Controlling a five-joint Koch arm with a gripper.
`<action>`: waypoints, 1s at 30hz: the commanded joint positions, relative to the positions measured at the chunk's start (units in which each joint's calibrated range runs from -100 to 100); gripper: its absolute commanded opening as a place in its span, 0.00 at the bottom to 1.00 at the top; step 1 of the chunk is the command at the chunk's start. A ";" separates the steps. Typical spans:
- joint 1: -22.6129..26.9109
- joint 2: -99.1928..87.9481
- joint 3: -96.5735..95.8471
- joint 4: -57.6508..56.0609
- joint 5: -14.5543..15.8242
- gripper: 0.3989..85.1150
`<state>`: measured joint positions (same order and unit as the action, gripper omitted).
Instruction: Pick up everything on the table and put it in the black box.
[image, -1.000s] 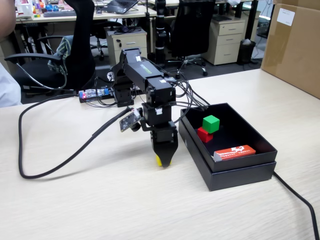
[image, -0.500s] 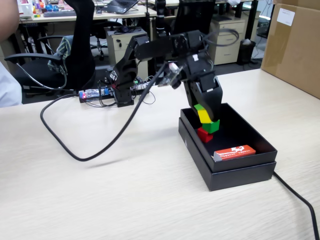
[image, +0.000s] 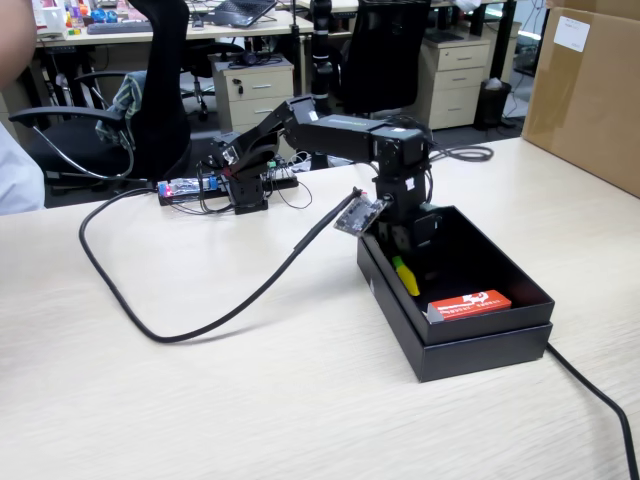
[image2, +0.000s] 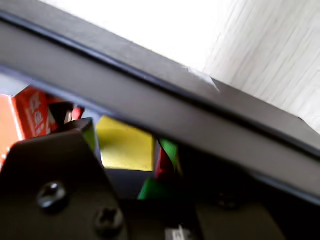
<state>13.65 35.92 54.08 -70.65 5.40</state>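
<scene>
With the claw (image: 408, 282) low inside the black box (image: 505, 262), seemingly gripping the yellow cube (image2: 125, 143) beside the red (image2: 163, 165) and green (image2: 152, 189) ones, release could bounce it out, or the claw could snag the wall.

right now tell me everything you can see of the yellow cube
The yellow cube is a small plain block with flat, matte faces and no markings. It sits low inside the black box, near the box's left wall in the fixed view, where only a tilted yellow sliver shows beneath the gripper. In the wrist view one face shows beside the gripper's dark jaw, with green and red right next to it. Whether the jaws clamp it cannot be told.
</scene>
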 joint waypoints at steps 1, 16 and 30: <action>0.34 -3.05 1.31 1.41 -0.59 0.39; -2.69 -48.60 -5.94 1.50 -0.49 0.50; -9.82 -104.48 -64.42 18.34 -0.24 0.58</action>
<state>4.76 -59.74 -8.72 -58.73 5.10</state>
